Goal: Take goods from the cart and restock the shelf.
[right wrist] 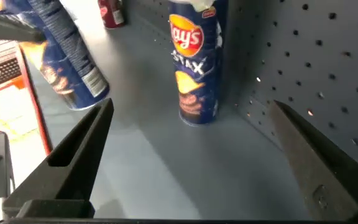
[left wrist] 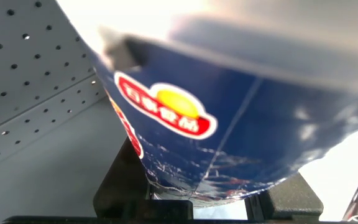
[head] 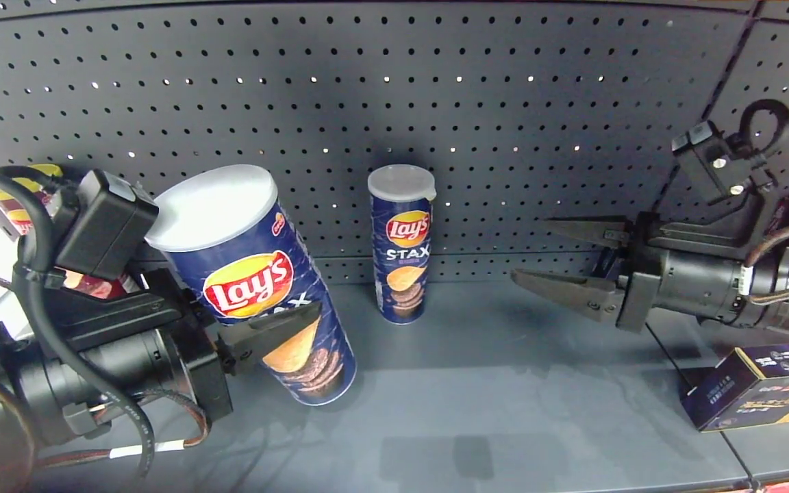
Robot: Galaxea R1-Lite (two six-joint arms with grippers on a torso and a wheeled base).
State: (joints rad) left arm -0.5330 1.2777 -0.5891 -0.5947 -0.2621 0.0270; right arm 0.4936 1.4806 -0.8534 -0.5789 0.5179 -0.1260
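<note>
A large blue chips can [head: 257, 281] with a white lid leans tilted, its base low over the grey shelf [head: 504, 411]; whether it touches, I cannot tell. My left gripper [head: 277, 323] is shut on its lower half. Seen close in the left wrist view, the can [left wrist: 229, 118] sits between the dark fingers [left wrist: 122, 186]. A second, slimmer blue can [head: 401, 246] stands upright against the pegboard [head: 504, 103]. My right gripper [head: 559, 263] hangs open to the right of it, holding nothing. In the right wrist view the gripper [right wrist: 191, 168] faces the upright can [right wrist: 194, 62], with the tilted can [right wrist: 67, 56] farther off.
A dark blue box [head: 764, 387] lies on the shelf at the front right, beyond a divider line. A red and yellow can [head: 21, 198] stands at the far left behind my left arm. Bare shelf lies between the two blue cans and in front of them.
</note>
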